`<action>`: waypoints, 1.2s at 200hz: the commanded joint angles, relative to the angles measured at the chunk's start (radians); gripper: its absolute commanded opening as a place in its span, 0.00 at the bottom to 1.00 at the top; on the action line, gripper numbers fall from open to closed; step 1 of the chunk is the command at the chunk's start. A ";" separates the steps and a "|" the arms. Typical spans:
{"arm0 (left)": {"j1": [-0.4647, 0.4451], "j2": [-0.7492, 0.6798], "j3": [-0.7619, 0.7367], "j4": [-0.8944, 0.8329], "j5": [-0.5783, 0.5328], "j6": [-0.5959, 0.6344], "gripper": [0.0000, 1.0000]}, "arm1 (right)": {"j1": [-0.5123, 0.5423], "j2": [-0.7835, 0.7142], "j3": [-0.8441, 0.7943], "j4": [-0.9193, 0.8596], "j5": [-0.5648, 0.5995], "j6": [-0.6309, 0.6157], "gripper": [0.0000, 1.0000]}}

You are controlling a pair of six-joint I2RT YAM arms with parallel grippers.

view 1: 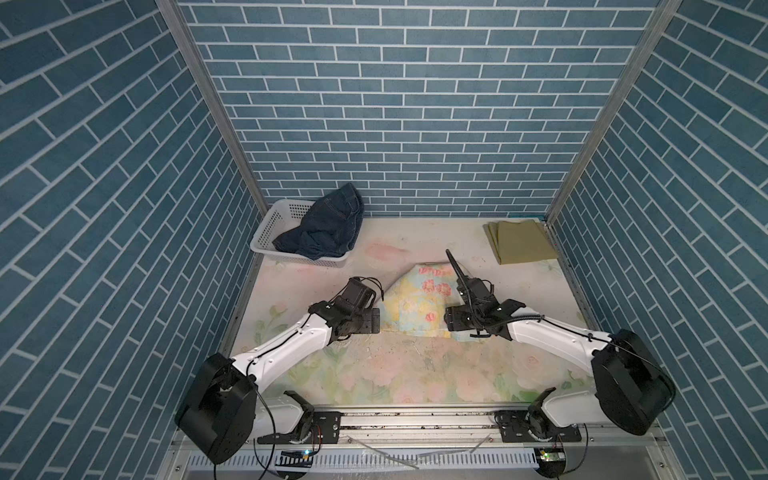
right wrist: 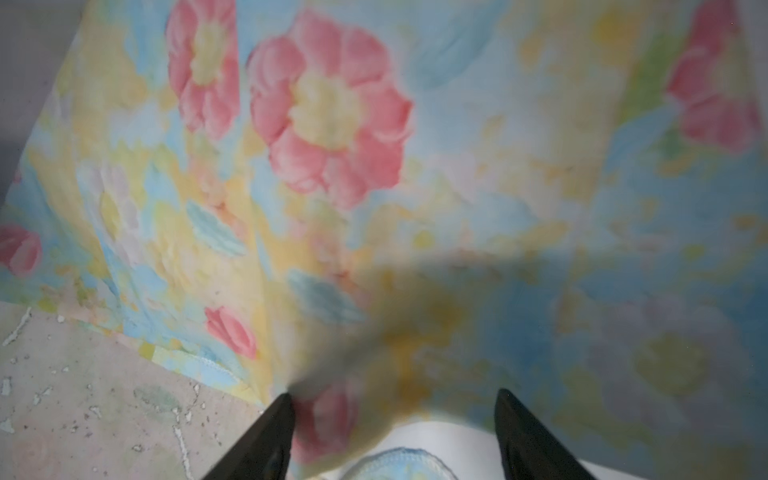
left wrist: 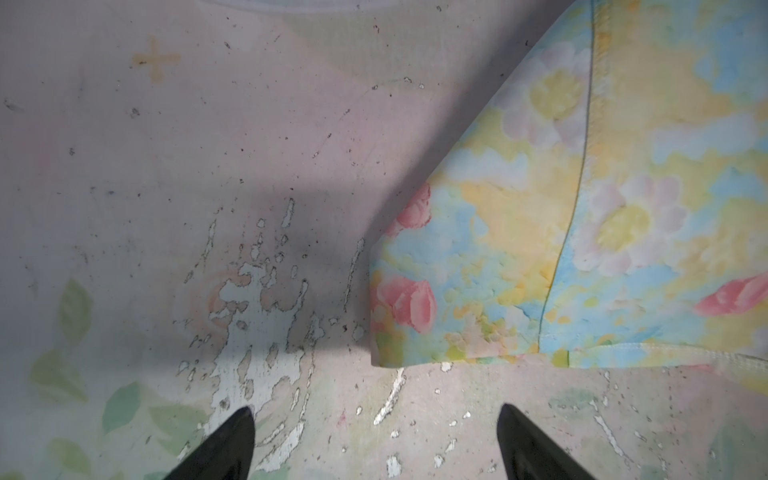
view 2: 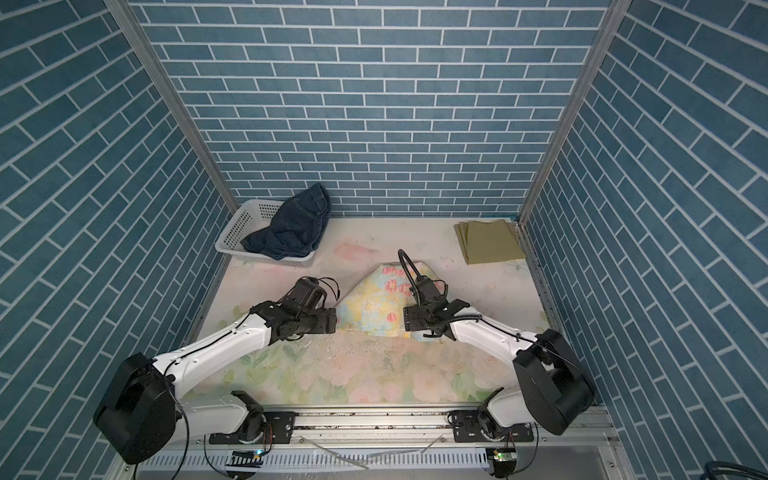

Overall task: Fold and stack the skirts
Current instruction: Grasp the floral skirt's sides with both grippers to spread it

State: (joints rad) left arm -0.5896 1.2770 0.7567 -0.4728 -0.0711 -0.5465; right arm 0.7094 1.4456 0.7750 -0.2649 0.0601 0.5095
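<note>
The pastel floral skirt (view 1: 417, 303) (view 2: 376, 303) lies in the middle of the table between both arms. My left gripper (left wrist: 376, 409) hangs open over bare tabletop, just short of the skirt's near left corner (left wrist: 386, 353), with nothing between its fingers. My right gripper (right wrist: 395, 395) is over the skirt's near right part, jaws wide apart. A raised, blurred fold of the floral cloth (right wrist: 332, 415) sits between them against one finger (right wrist: 274, 428). The olive-green skirt (view 1: 521, 241) (view 2: 490, 241) lies folded at the back right. The dark denim skirt (view 1: 328, 224) (view 2: 295, 226) is crumpled in the basket.
The white perforated basket (view 1: 270, 224) (view 2: 235, 230) stands at the back left against the wall. Blue brick-patterned walls close in three sides. The table's floral covering (left wrist: 249, 316) is worn and flaking. A metal rail (view 1: 415, 419) runs along the front edge.
</note>
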 commanded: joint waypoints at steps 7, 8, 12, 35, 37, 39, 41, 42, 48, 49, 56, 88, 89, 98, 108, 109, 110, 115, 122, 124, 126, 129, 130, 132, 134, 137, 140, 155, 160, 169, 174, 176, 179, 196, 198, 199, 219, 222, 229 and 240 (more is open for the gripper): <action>-0.006 -0.007 -0.013 0.016 -0.022 -0.006 0.92 | 0.028 0.081 0.062 0.085 0.011 0.067 0.57; -0.006 -0.006 -0.014 0.016 -0.022 -0.006 0.92 | 0.028 0.083 0.063 0.087 0.011 0.067 0.52; -0.006 -0.006 -0.014 0.017 -0.022 -0.006 0.92 | 0.029 0.086 0.067 0.093 0.007 0.070 0.45; -0.006 0.009 -0.024 0.034 -0.010 -0.008 0.92 | 0.032 0.077 0.093 0.087 0.013 0.067 0.24; -0.006 0.011 -0.026 0.038 -0.008 -0.008 0.92 | 0.032 0.075 0.095 0.084 0.015 0.065 0.24; -0.006 0.012 -0.027 0.041 -0.007 -0.009 0.92 | 0.032 0.073 0.097 0.082 0.016 0.065 0.24; -0.006 0.014 -0.029 0.045 -0.004 -0.010 0.92 | 0.032 0.071 0.099 0.077 0.020 0.062 0.25; -0.006 0.015 -0.029 0.046 -0.003 -0.010 0.92 | 0.032 0.071 0.100 0.076 0.022 0.062 0.25; -0.006 0.023 -0.033 0.056 0.004 -0.015 0.92 | 0.032 0.066 0.101 0.070 0.029 0.060 0.26; -0.006 0.023 -0.034 0.057 0.004 -0.016 0.92 | 0.032 0.062 0.101 0.068 0.031 0.060 0.27; -0.006 0.033 -0.037 0.070 0.012 -0.019 0.92 | 0.031 0.053 0.097 0.062 0.039 0.060 0.30; -0.006 0.094 -0.051 0.129 0.055 -0.031 0.89 | 0.030 -0.039 0.044 0.032 0.107 0.065 0.45; -0.006 0.096 -0.051 0.130 0.055 -0.032 0.89 | 0.031 -0.043 0.042 0.028 0.110 0.066 0.46; -0.006 0.117 -0.051 0.140 0.056 -0.031 0.88 | 0.026 -0.081 0.025 0.004 0.146 0.067 0.49; -0.006 0.142 -0.053 0.154 0.058 -0.030 0.86 | 0.012 -0.121 0.005 -0.021 0.172 0.071 0.53; -0.006 0.144 -0.053 0.156 0.058 -0.030 0.86 | 0.009 -0.126 0.002 -0.024 0.172 0.072 0.54; -0.006 0.148 -0.053 0.158 0.058 -0.030 0.86 | 0.007 -0.131 0.000 -0.026 0.173 0.073 0.54; -0.007 0.162 -0.053 0.166 0.060 -0.030 0.85 | -0.007 -0.152 -0.012 -0.038 0.177 0.076 0.56; -0.009 0.180 -0.050 0.176 0.057 -0.030 0.84 | -0.036 -0.183 -0.033 -0.051 0.177 0.081 0.57; -0.010 0.186 -0.049 0.177 0.054 -0.030 0.83 | -0.050 -0.197 -0.042 -0.055 0.174 0.083 0.57; -0.011 0.191 -0.047 0.178 0.052 -0.030 0.83 | -0.054 -0.202 -0.046 -0.055 0.173 0.084 0.58; -0.013 0.199 -0.043 0.179 0.049 -0.028 0.82 | -0.078 -0.219 -0.059 -0.057 0.165 0.085 0.58; -0.014 0.202 -0.043 0.180 0.048 -0.027 0.82 | -0.078 -0.219 -0.059 -0.057 0.165 0.085 0.58; -0.016 0.207 -0.041 0.182 0.046 -0.027 0.81 | -0.090 -0.227 -0.066 -0.059 0.159 0.087 0.59; -0.016 0.212 -0.039 0.183 0.046 -0.025 0.81 | -0.102 -0.237 -0.074 -0.059 0.154 0.087 0.59; -0.017 0.220 -0.036 0.186 0.043 -0.024 0.79 | -0.123 -0.248 -0.083 -0.061 0.143 0.088 0.59; -0.019 0.227 -0.034 0.191 0.041 -0.024 0.78 | -0.143 -0.260 -0.093 -0.062 0.134 0.089 0.60; -0.021 0.270 -0.022 0.215 0.037 -0.018 0.54 | -0.238 -0.311 -0.137 -0.067 0.100 0.087 0.64; -0.021 0.284 -0.015 0.215 0.036 -0.013 0.39 | -0.261 -0.319 -0.146 -0.068 0.094 0.086 0.66; -0.021 0.305 0.000 0.214 0.036 -0.007 0.12 | -0.306 -0.327 -0.157 -0.072 0.070 0.079 0.68; -0.021 0.311 0.008 0.212 0.038 -0.005 0.01 | -0.328 -0.326 -0.163 -0.072 0.058 0.074 0.69; -0.021 0.312 0.012 0.211 0.037 -0.003 0.00 | -0.336 -0.326 -0.167 -0.072 0.053 0.074 0.70; -0.021 0.314 0.016 0.209 0.039 0.000 0.00 | -0.347 -0.324 -0.171 -0.070 0.047 0.072 0.70; -0.021 0.291 0.039 0.193 0.041 0.012 0.00 | -0.413 -0.307 -0.203 -0.036 -0.007 0.079 0.73; -0.021 0.288 0.043 0.189 0.040 0.014 0.00 | -0.420 -0.303 -0.208 -0.030 -0.013 0.080 0.73; -0.021 0.285 0.044 0.187 0.039 0.014 0.00 | -0.423 -0.302 -0.211 -0.028 -0.016 0.081 0.73; -0.021 0.234 0.072 0.149 0.023 0.031 0.00 | -0.488 -0.276 -0.256 0.043 -0.071 0.100 0.74; -0.021 0.226 0.075 0.145 0.021 0.032 0.00 | -0.497 -0.270 -0.261 0.055 -0.084 0.101 0.74; -0.021 0.212 0.081 0.135 0.020 0.035 0.00 | -0.512 -0.253 -0.268 0.081 -0.114 0.103 0.74; -0.021 0.193 0.091 0.123 0.019 0.039 0.00 | -0.520 -0.216 -0.276 0.115 -0.141 0.106 0.74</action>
State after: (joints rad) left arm -0.6052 1.5295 0.8036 -0.2981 -0.0338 -0.5350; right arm 0.2176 1.1717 0.5327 -0.2432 0.0219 0.5800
